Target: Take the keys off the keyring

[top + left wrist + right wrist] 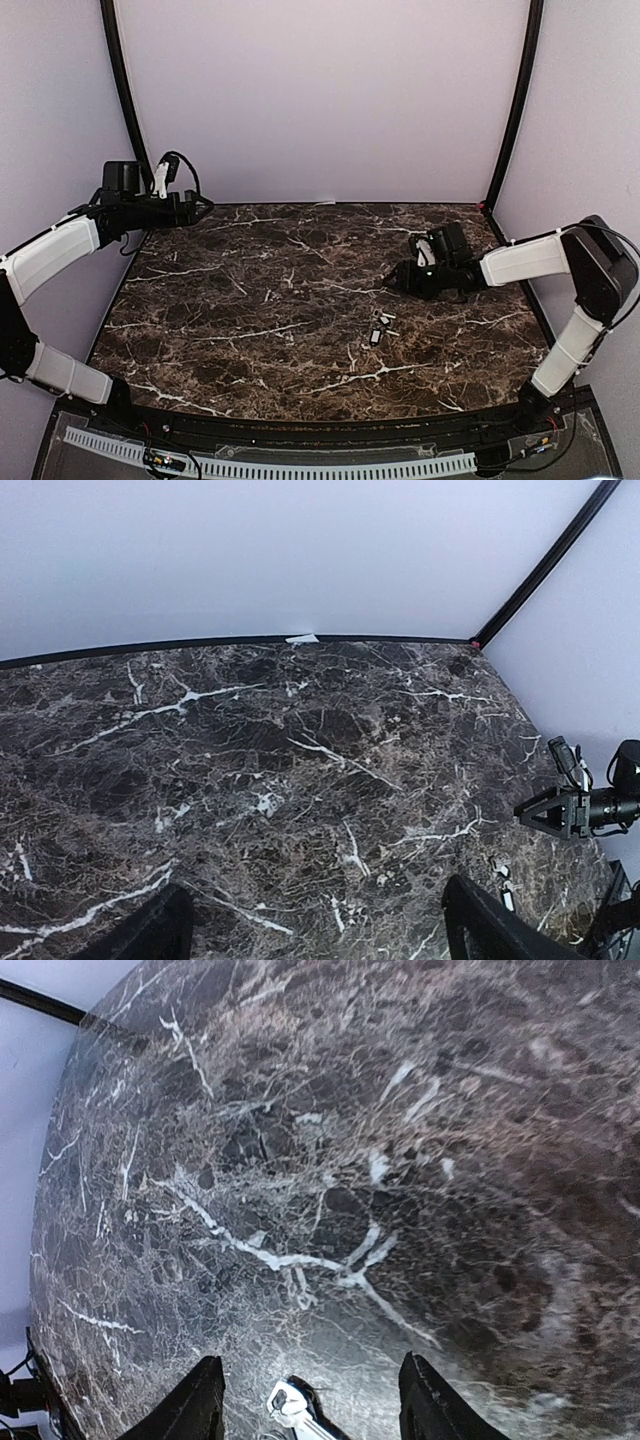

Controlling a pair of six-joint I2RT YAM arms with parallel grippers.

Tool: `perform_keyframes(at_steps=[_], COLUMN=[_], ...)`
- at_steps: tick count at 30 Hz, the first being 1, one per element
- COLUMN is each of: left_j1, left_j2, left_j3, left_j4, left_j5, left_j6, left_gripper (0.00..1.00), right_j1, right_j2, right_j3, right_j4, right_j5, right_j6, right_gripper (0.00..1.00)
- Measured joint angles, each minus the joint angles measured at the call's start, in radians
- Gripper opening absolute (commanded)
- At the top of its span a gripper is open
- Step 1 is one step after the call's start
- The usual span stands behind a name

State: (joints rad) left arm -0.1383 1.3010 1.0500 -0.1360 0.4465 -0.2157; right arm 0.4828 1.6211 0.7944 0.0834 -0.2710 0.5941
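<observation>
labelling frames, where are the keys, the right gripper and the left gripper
keys (386, 319), top view, on one pale key of the cluster
right gripper (390, 281), top view, midway between its fingertips
left gripper (320, 930), left wrist view, midway between its fingertips

Tallying up now: one marble table (250, 300). Two grippers, the left gripper (312, 888) and the right gripper (313, 1360). Over at four o'clock, the keys (387, 319), a tiny silvery cluster, too small to count exactly. One keyring (375, 337), black fob showing.

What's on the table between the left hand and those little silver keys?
Nothing; the top view shows only bare marble table between the left hand and the keys.
</observation>
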Motion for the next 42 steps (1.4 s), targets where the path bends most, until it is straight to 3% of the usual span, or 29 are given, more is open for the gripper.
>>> perform_keyframes(at_steps=[9, 15, 29, 37, 42], left_j1=[0.000, 0.000, 0.000, 0.000, 0.000], left_j2=[-0.014, -0.055, -0.092, -0.110, -0.113], left_j3=[-0.006, -0.013, -0.025, -0.026, -0.030], left_j4=[-0.021, -0.023, -0.022, -0.021, -0.017], left_j5=[-0.057, -0.072, -0.078, -0.078, -0.078], left_j6=[0.039, 0.047, 0.047, 0.047, 0.047], left_gripper=[0.89, 0.89, 0.89, 0.89, 0.89], right_j1=[0.095, 0.134, 0.227, 0.252, 0.261], right_j2=[0.090, 0.094, 0.156, 0.158, 0.158], right_j3=[0.029, 0.039, 0.147, 0.165, 0.165], right_j4=[-0.012, -0.043, -0.189, -0.258, -0.266], right_j5=[0.071, 0.116, 0.236, 0.321, 0.342], right_j6=[0.240, 0.333, 0.369, 0.372, 0.373], right_gripper=[0.55, 0.46, 0.29, 0.14, 0.13])
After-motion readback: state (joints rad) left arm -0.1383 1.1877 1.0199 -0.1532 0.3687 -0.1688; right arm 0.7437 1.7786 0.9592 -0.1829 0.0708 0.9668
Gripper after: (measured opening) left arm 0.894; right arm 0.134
